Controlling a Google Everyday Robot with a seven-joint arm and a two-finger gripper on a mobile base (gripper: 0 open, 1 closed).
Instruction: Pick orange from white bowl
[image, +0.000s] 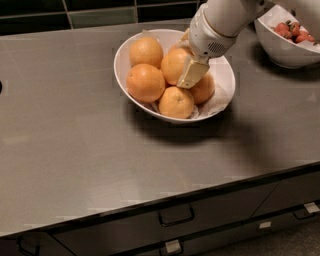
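The white bowl (225, 75) stands on the grey counter at upper middle, lined with crumpled white paper and holding several oranges. The orange (172, 64) is the large pale one in the bowl's middle, lying on top of the others. My gripper (191, 74) reaches down from the upper right into the bowl. Its beige tip rests against the right side of this orange, above a lower orange (204, 89). The white arm hides the bowl's far right rim.
A second, deeper white bowl with red berries (286, 44) stands at the upper right, close to the arm. Dark tiles run along the back wall. The counter's front edge (165, 200) has drawers with handles below.
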